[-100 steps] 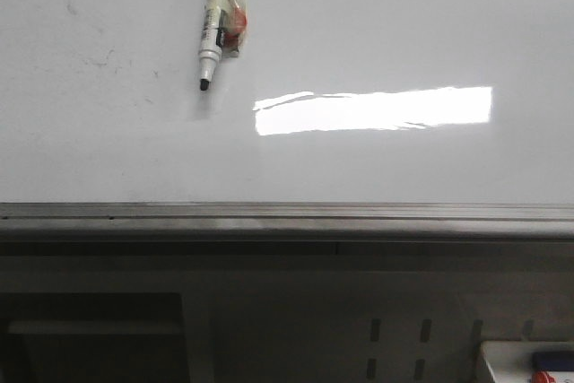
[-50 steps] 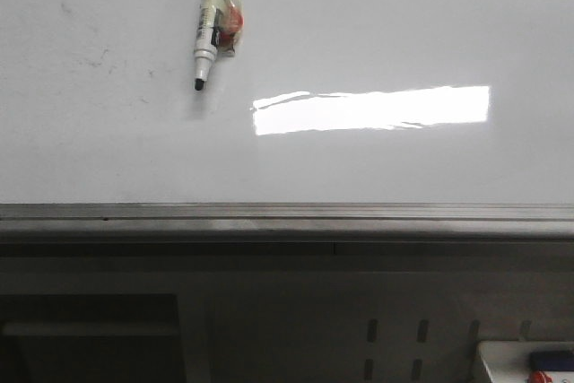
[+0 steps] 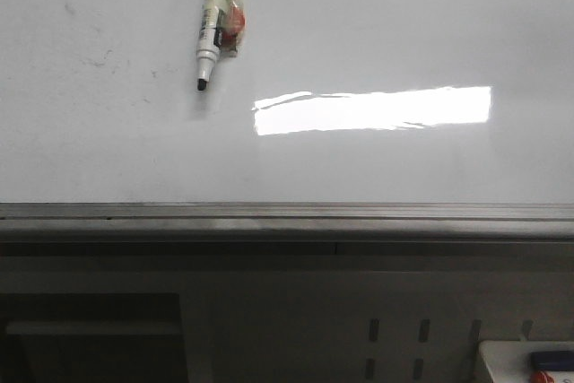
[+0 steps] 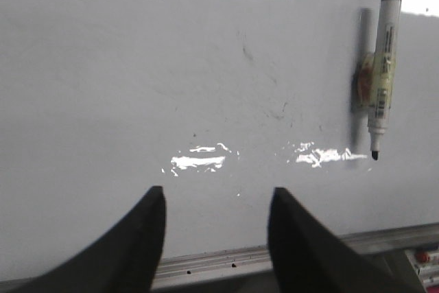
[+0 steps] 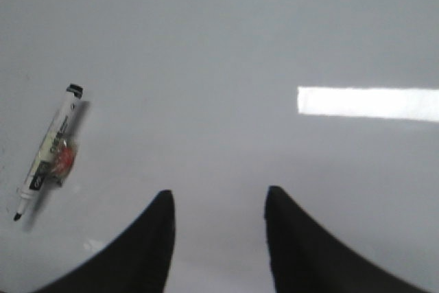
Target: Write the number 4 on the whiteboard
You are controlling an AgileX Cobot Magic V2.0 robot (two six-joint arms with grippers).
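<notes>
A: What's changed in the last second?

B: Hardly anything. The marker (image 3: 214,22) barely drifted, uncapped, stuck on the whiteboard (image 3: 377,33). No number 4 yet, only faint smudges.

A: Your tools?

B: Left tool (image 4: 216,228) and right tool (image 5: 218,232) both gape empty; the marker sits well off to each one's side.

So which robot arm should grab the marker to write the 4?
Probably the left. In the front view the marker sits on the whiteboard's left side. Both the left gripper and right gripper are open and empty, and no 4 is drawn yet.
</notes>
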